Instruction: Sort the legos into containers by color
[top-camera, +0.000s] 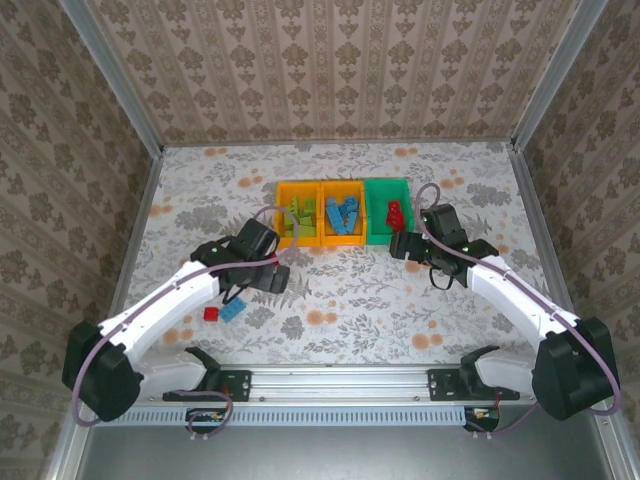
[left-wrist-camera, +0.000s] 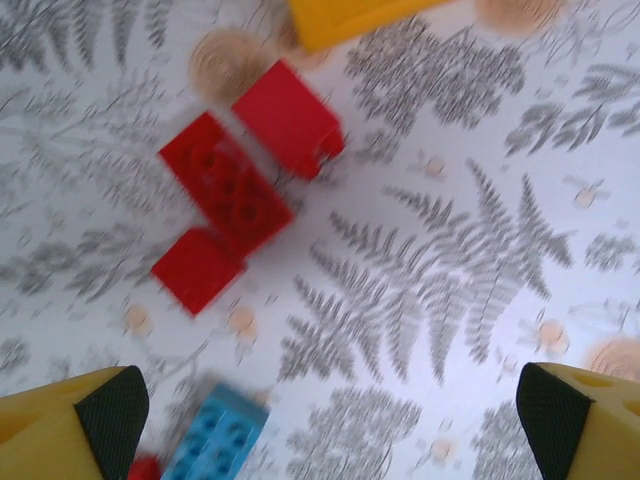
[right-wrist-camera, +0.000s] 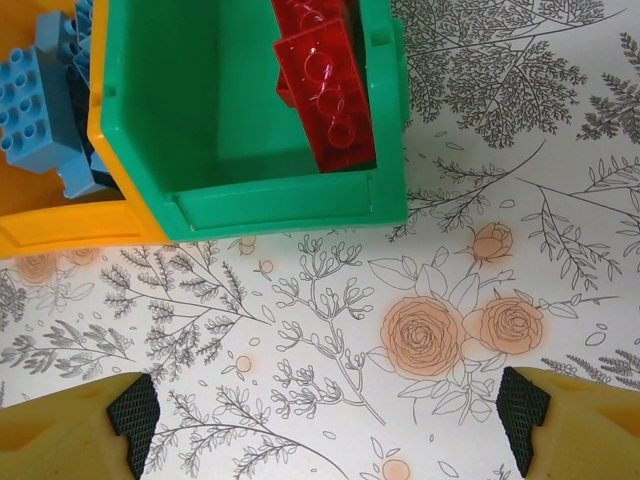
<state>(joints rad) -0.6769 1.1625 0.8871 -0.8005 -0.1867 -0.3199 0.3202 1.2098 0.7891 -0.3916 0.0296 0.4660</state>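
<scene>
Three joined containers stand at the back centre: an orange bin (top-camera: 298, 222) holding green legos, an orange bin (top-camera: 343, 215) holding blue legos, and a green bin (top-camera: 390, 215) holding red legos. My left gripper (left-wrist-camera: 330, 420) is open above bare cloth, just in front of the left orange bin's corner (left-wrist-camera: 340, 18). Three red bricks (left-wrist-camera: 240, 195) lie ahead of it and a blue brick (left-wrist-camera: 215, 435) sits by its left finger (left-wrist-camera: 110, 410). My right gripper (right-wrist-camera: 325, 425) is open over the cloth, just in front of the green bin (right-wrist-camera: 250, 210), where red bricks (right-wrist-camera: 325, 75) lean against the wall.
A loose red brick (top-camera: 211, 313) and a blue brick (top-camera: 232, 309) lie on the flowered cloth beside the left arm. Blue bricks (right-wrist-camera: 40, 110) fill the orange bin (right-wrist-camera: 60, 235) to the left of the green one. Papered walls close in the table on three sides.
</scene>
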